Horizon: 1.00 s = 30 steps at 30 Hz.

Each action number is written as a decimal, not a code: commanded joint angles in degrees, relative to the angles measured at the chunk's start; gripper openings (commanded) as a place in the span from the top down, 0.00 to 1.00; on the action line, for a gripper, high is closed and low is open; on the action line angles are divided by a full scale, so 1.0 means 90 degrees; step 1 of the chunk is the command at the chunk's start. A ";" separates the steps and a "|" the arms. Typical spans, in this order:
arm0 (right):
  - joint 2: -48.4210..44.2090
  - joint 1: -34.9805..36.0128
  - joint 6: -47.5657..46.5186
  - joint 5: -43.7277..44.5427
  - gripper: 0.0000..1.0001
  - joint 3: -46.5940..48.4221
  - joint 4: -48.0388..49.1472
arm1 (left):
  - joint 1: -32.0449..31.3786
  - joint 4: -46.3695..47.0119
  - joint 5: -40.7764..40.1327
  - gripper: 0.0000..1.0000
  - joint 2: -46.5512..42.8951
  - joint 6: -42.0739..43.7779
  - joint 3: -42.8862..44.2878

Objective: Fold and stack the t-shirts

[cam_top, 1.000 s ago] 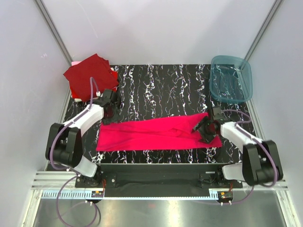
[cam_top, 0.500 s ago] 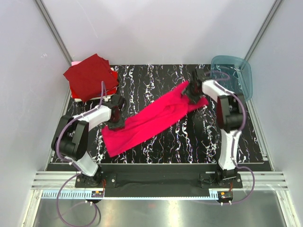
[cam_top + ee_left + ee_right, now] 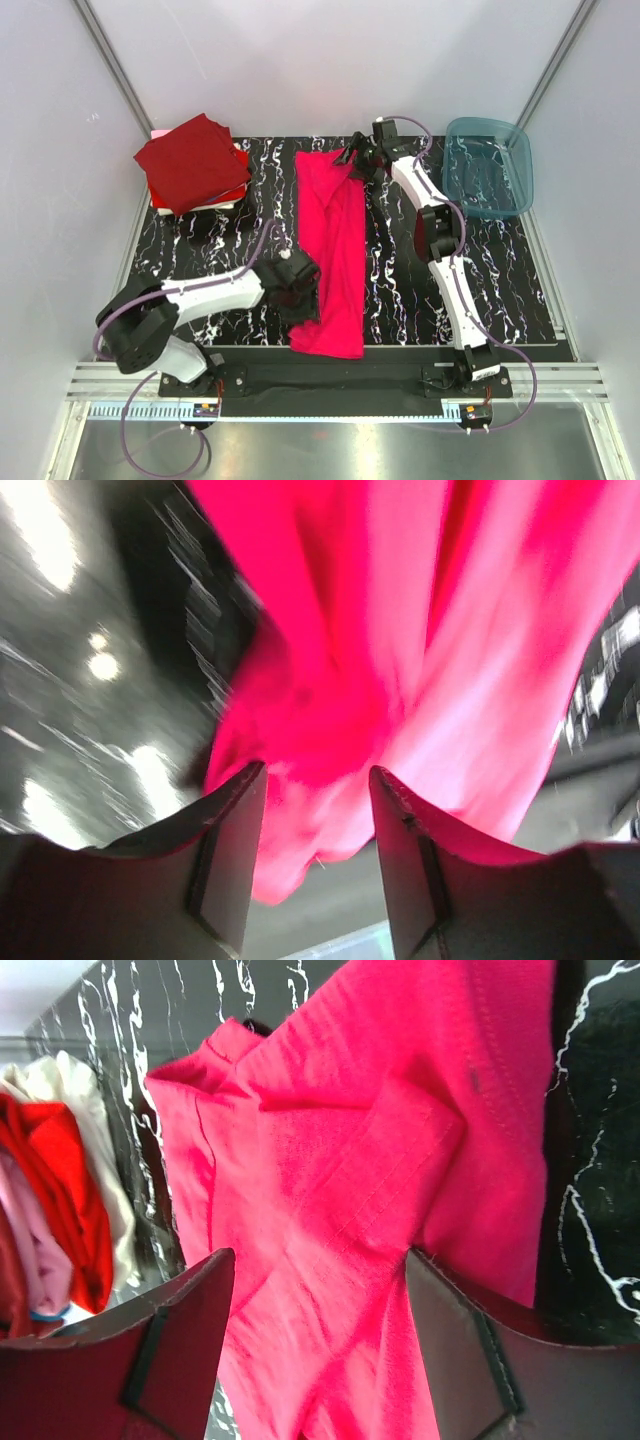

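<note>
At 6 o'clock the left pincer (image 3: 298, 287) is part open over the bunched near end of the bright magenta-pink cloth t-shirt (image 3: 335, 235), which lies as a narrow strip down the middle of the black marbled worktop (image 3: 400, 300). Its long axis runs 6 to 12 o'clock; which end is the collar I cannot tell. At 12 o'clock the right pincer (image 3: 356, 163) straddles the far end, jaws well apart, grip uncertain. The strip is best kept taut and square.
</note>
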 commanded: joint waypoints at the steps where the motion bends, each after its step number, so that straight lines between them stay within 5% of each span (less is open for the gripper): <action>1: -0.0425 -0.0074 -0.0674 0.0178 0.23 -0.0136 -0.0164 | -0.0394 -0.0585 -0.0088 0.48 -0.0518 -0.0723 0.0359; 6: -0.1477 -0.0299 -0.0734 0.0208 0.13 -0.0212 -0.0069 | -0.0843 -0.2263 -0.1066 0.46 -0.1435 -0.0976 0.1179; 12: -0.3116 -0.0348 -0.0919 0.0296 0.03 -0.1138 -0.0457 | -0.1000 -0.2883 -0.1731 0.39 -0.2481 -0.1241 0.1191; 15: -0.4501 -0.0310 -0.0910 0.0500 0.04 -0.2834 -0.0624 | -0.1000 -0.2640 -0.1810 0.42 -0.2647 -0.1299 0.0781; 21: -0.7568 0.0266 -0.0813 0.0979 0.11 -0.8025 -0.0029 | -0.0990 -0.2014 -0.1780 0.52 -0.2706 -0.1417 -0.0206; 30: -0.9818 0.1839 0.0125 0.1224 0.14 -1.1343 0.0274 | -0.0961 -0.1341 -0.2055 0.59 -0.2111 -0.1252 -0.0587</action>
